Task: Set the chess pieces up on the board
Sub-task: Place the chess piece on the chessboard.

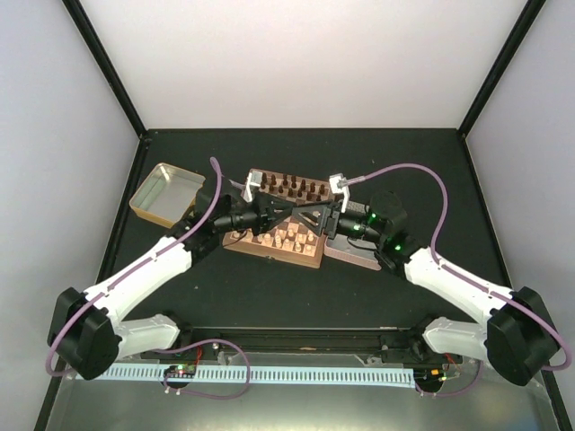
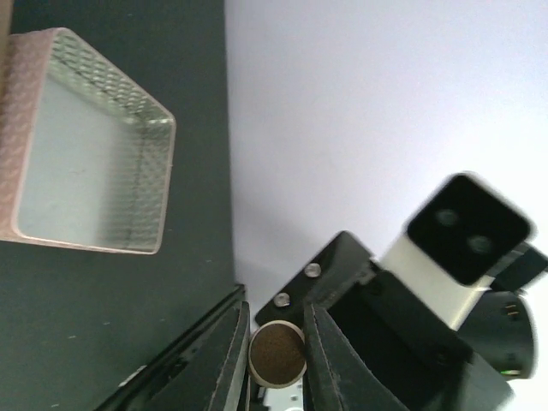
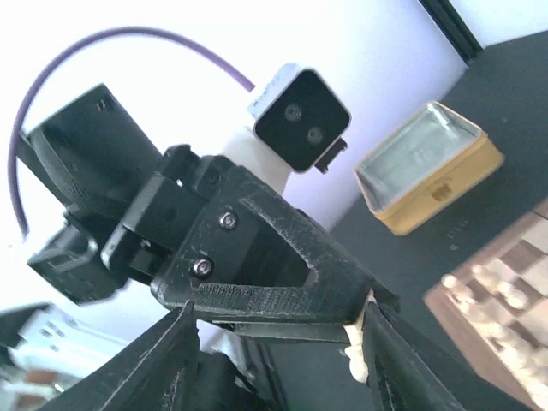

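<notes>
Black tabletop [image 1: 296,296] ringed by pale walls [image 1: 72,135] lay under both my arms. My left gripper [image 2: 276,342] was pinched narrow on a light tan chess piece [image 2: 277,355], its round brown-felted base turned back toward my wrist, and the pair hung above the middle of the board [image 1: 277,259]. My right gripper [image 3: 282,377] stood wide, its fingers [image 3: 175,360] straddling the left one's tip; I could not tell whether they touched the piece. Below, more light chessmen [image 1: 289,238] stood on the near rows and dark chessmen [image 1: 292,189] on the far rows. I judged the hold slight: the clamp seemed to sit near the base alone, so a nudge from the right fingers on parting could twist the piece free, and a fall would topple the standing men. Room was tight between the two grippers and over the crowded rows. A yellow tin [image 1: 166,193] sat near the board's far-left corner and a pinkish tin [image 1: 350,256] just beside its right edge under my right arm, while the near strip of table was open.
</notes>
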Controlling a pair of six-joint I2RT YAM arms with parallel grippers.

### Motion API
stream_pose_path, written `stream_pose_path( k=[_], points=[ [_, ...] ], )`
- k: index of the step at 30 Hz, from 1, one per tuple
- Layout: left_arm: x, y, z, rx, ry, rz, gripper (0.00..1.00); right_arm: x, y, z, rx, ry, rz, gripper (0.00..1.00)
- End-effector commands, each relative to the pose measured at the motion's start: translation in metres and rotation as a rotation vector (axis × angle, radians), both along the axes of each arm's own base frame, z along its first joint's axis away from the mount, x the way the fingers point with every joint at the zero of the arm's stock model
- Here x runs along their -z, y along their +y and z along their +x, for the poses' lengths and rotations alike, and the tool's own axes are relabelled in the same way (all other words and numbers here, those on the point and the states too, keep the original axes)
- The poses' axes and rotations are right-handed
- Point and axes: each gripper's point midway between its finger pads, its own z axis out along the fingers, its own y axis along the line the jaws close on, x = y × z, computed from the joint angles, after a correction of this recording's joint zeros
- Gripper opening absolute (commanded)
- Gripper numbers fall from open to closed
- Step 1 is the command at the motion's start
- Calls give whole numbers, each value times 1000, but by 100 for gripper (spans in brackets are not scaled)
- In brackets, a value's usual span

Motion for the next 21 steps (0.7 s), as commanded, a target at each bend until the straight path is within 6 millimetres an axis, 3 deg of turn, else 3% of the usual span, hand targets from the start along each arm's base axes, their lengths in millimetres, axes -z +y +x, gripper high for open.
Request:
stream_pose_path(
  k=[1, 6, 9, 15, 21],
  points=[
    [-44, 0, -4, -20, 0, -167, 5, -61, -11, 1, 44, 102, 341, 53],
    [-67, 4, -6, -42, 12, -257, 5, -52, -17, 12, 119, 181, 368, 56],
    [-72, 6, -8, -46, 23, -289, 4, -58, -9, 8, 61, 185, 376, 55],
    [-72, 8, -5, -69, 28, -302, 4, -66, -1, 4, 13, 189, 391, 40],
    [-70, 8, -1, -86, 27, -304, 3, -62, 4, 3, 9, 212, 366, 37]
  ],
)
